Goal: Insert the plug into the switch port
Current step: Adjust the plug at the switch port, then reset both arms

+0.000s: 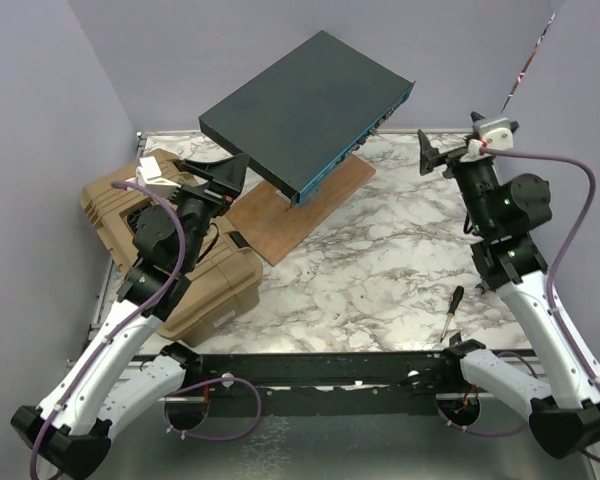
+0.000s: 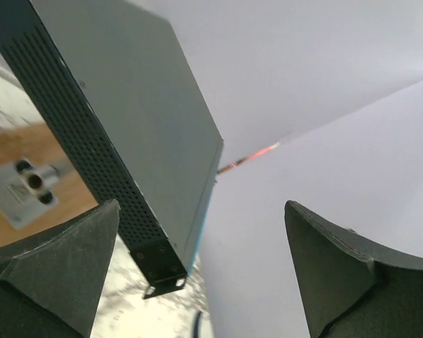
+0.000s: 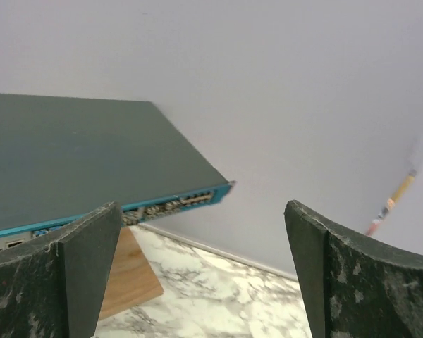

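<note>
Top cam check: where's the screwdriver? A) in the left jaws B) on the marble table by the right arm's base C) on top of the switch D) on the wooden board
B: the screwdriver lies flat on the marble table, just ahead of the right arm's base, with nothing gripping it.

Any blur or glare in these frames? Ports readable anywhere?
Top external: even light, sharp, no glare; the switch casts a soft shadow on the wooden board. Left wrist: near fingers soft, vent holes crisp. Right wrist: ports small and soft.
</note>
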